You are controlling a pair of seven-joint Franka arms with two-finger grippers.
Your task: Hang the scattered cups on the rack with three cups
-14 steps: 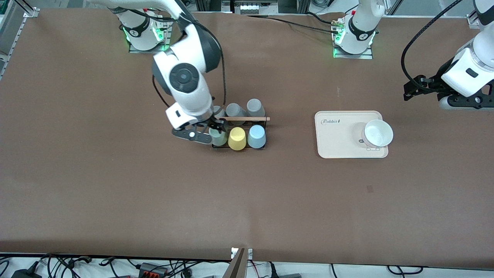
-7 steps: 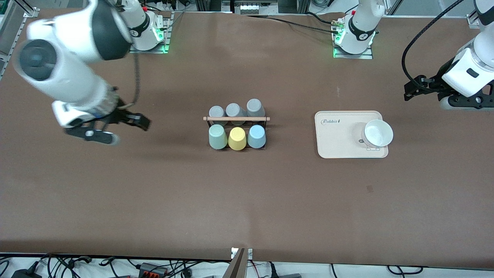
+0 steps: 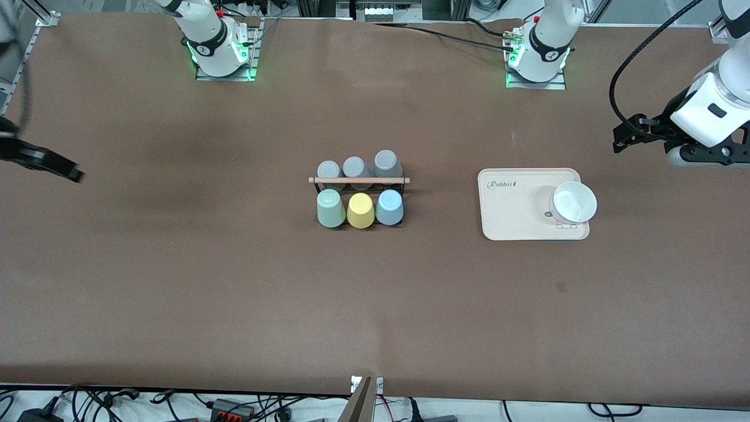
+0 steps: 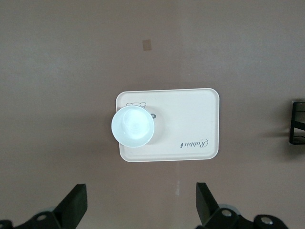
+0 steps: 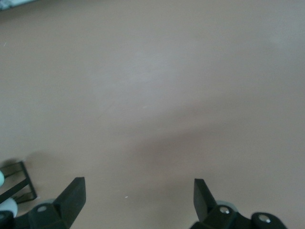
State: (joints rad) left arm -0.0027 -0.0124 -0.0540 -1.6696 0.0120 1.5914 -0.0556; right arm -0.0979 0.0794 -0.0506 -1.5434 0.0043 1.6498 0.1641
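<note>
The black wire rack (image 3: 358,186) with its wooden rod (image 3: 358,180) stands mid-table. In its row nearer the camera, cups sit upside down on it: the mint-green cup (image 3: 330,208) at the right arm's end, a yellow cup (image 3: 360,210) in the middle, the light blue cup (image 3: 389,207) at the left arm's end. My right gripper (image 3: 67,170) is open and empty over bare table at the right arm's end; its wrist view (image 5: 138,193) shows a rack corner (image 5: 19,183). My left gripper (image 3: 626,138) is open and empty (image 4: 140,205), waiting over the left arm's end.
Three grey cups (image 3: 354,166) sit upside down in the rack's row farther from the camera. A cream tray (image 3: 510,211) with a white bowl (image 3: 573,201) on it lies between the rack and the left arm's end; both show in the left wrist view, tray (image 4: 190,119) and bowl (image 4: 132,126).
My right gripper has left the mint-green cup on the rack and swung quickly away toward the right arm's end of the table. The left arm has not moved.
</note>
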